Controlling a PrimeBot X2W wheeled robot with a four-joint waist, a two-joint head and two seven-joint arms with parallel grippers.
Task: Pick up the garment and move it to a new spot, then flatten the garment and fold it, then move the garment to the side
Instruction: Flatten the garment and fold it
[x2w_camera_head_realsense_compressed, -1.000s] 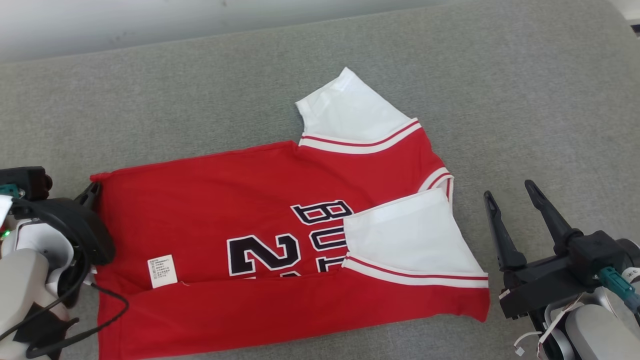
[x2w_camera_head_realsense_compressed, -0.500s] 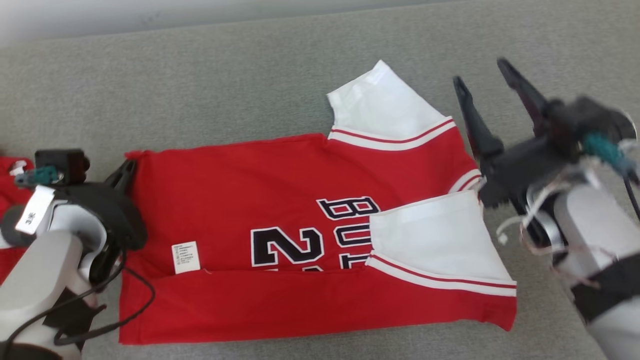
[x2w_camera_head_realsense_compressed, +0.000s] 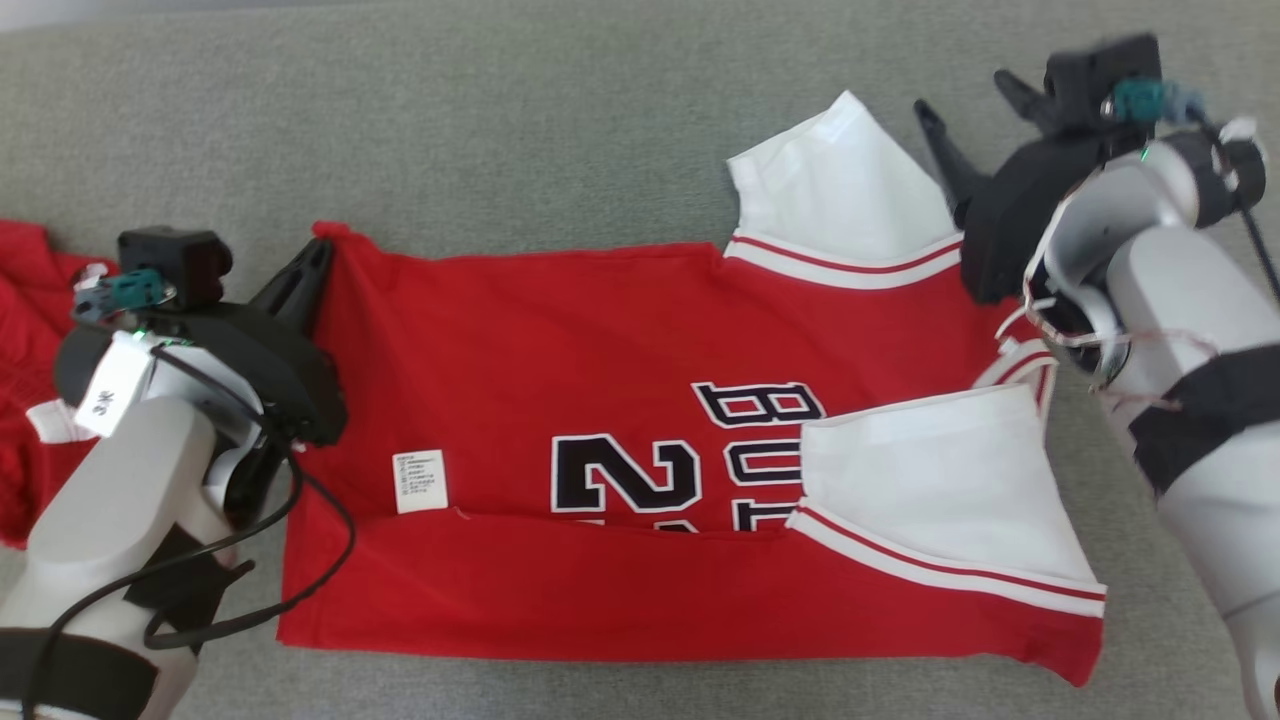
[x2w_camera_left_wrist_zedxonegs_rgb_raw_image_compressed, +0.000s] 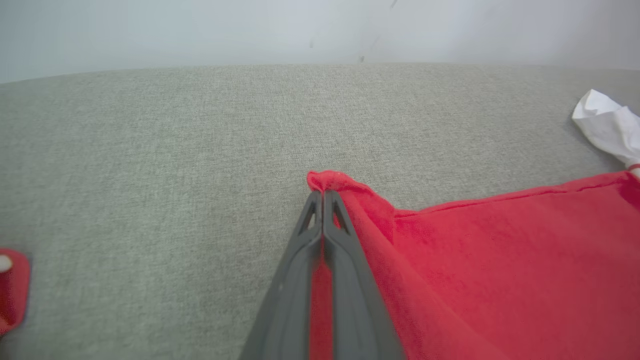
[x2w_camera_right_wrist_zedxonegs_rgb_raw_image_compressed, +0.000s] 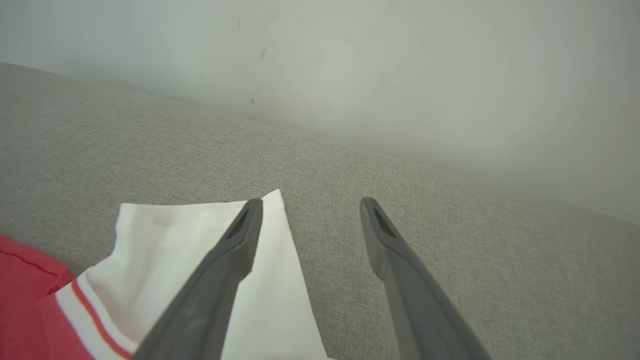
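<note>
Lying flat on the grey woven fabric surface, the red short-sleeved jersey with white sleeves and black-and-white lettering is seen spread across the middle of the head view. Its near long edge is folded up over the lower part of the numbers, and the nearer white sleeve is laid over the end of the lettering. A small white care label is shown just above that fold, toward the left. The left gripper is closed tight on the jersey's far left corner: in the left wrist view red cloth is pinched between the two dark fingers, and the corner is bunched up at their tips. The right gripper is held with its jaws wide apart at the far white sleeve; one finger is seen over the sleeve's edge and the other over bare grey fabric, though contact cannot be judged. A second piece of red cloth is visible at the left edge, apart from the jersey.
</note>
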